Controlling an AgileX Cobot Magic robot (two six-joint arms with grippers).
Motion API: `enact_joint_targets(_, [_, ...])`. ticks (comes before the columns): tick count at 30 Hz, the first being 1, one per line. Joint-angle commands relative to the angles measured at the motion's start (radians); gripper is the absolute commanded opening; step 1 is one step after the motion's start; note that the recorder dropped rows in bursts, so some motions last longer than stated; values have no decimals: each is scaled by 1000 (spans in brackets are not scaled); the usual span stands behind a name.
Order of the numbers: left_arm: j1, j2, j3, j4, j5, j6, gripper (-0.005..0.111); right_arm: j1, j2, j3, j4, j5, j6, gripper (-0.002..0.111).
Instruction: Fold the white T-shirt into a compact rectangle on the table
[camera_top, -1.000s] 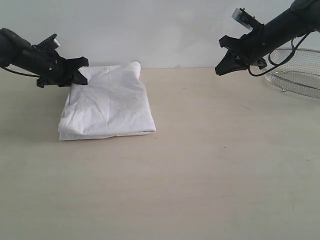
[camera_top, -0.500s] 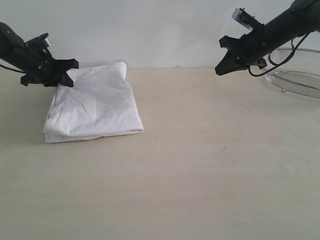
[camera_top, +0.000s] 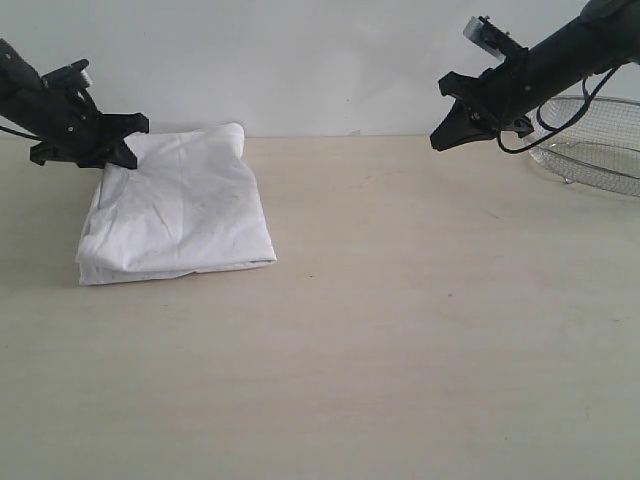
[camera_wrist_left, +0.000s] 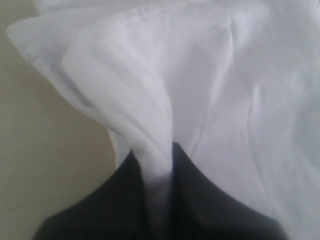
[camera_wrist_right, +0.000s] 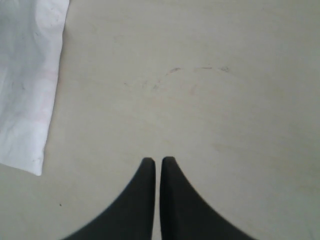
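The white T-shirt (camera_top: 180, 210) lies folded into a rough rectangle at the left of the table (camera_top: 400, 320), plain white side up; no lettering or tag shows. My left gripper (camera_top: 118, 150) is shut on the shirt's far left corner, and in the left wrist view a bunched ridge of cloth (camera_wrist_left: 150, 145) runs between its black fingers (camera_wrist_left: 200, 195). My right gripper (camera_top: 442, 138) hangs above the table at the far right, shut with nothing in it (camera_wrist_right: 158, 161). A shirt edge (camera_wrist_right: 25, 90) shows in the right wrist view, well apart from that gripper.
A silver wire-mesh basket (camera_top: 600, 150) stands at the far right of the table, behind the right arm. A pale wall runs along the table's far edge.
The left gripper has dragged the folded shirt to the left across the table, slower in the last half second. The right arm has not moved.
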Motion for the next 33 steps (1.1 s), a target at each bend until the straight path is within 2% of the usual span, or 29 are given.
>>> enact_joint_targets(1, [2,-19,-5,3,32,11,31,-7,-16,-5,4,5,-11,0])
enact_joint_targets(2, [2,-19,-5,3,43,11,38,-7,-16,-5,4,5,-11,0])
enact_joint_targets(3, [2,-21,-5,7,66,11,56,-7,-16,-5,4,5,-15,0])
enact_joint_targets(5, [2,-22,-5,59,74,-1,68,-7,-16,-5,4,5,-15,0])
enact_joint_targets(7, [9,-22,-5,62,74,-9,64,-7,-16,-5,4,5,-18,0])
enact_joint_targets(14, [21,-61,-95,62,73,-11,28,-7,-16,-5,7,5,-22,0])
enact_joint_targets(21, [21,-114,-118,62,41,14,5,-7,-16,-5,7,5,-23,0])
enact_joint_targets(33, [21,-210,-118,50,245,143,5,-7,-56,-5,131,5,-207,0])
